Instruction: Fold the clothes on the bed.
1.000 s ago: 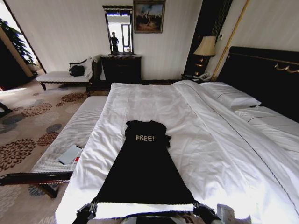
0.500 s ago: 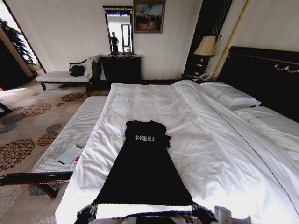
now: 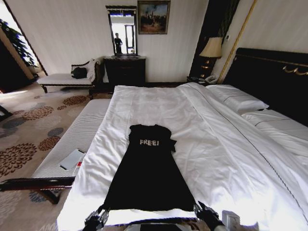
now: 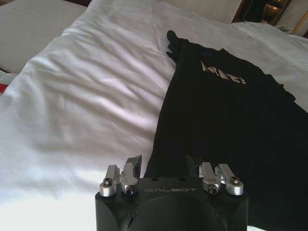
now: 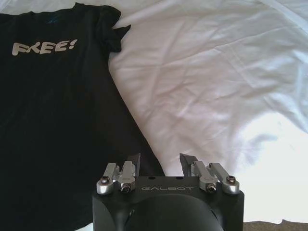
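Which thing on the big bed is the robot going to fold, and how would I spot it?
Find the big white bed with the dark headboard. On its near end, straight ahead of the robot, lies the black garment, spread flat with its narrow top pointing away. White "FREE!" lettering across the chest marks it out, and it is the dark thing on the white bedding.

1. We read "FREE!" in white capitals across the chest of the black garment [image 3: 149,166] — clear in the head view and the right wrist view.
2. We read "GALBOT" on the left claw [image 4: 163,165] housing — and likewise on the right claw [image 5: 160,162] housing.
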